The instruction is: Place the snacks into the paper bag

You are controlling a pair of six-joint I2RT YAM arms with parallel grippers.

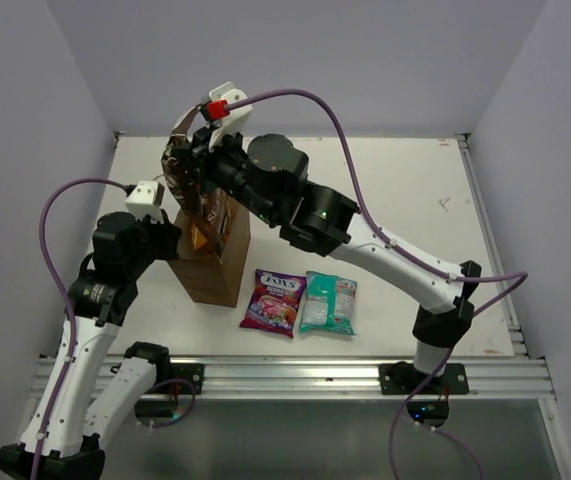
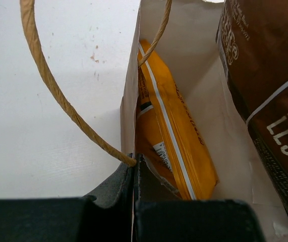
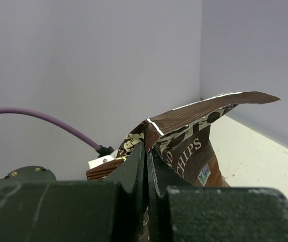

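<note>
Entry: brown packet over the bag.

My left claw (image 2: 135, 164) is pressed together on one wall of the paper bag (image 2: 194, 75), right at the foot of a twisted handle (image 2: 48, 80), holding the mouth open. My right claw (image 3: 146, 151) pinches the top seam of the dark brown chip bag (image 3: 194, 146), which hangs at the bag's mouth. I cannot tell whether its lower end is inside the rim. The orange Kettle chip bag (image 2: 179, 136) stands inside, leaning on the wall I hold. The purple Fox's candy bag (image 1: 274, 301) and the small teal-white packet (image 1: 328, 302) lie flat on the tabletop (image 1: 405, 190), just beside the paper bag.

Risks, as I judge them:
- The brown packet sits toward the wall opposite my pinch. Its lower corner could snag that rim and fold the wall in.
- The orange packet takes up room, so the brown one may jam on it.
- Pushing down against a jam could tear the thin wall from my left pinch or tip the bag.
- The seam is glossy and could slip early.
</note>
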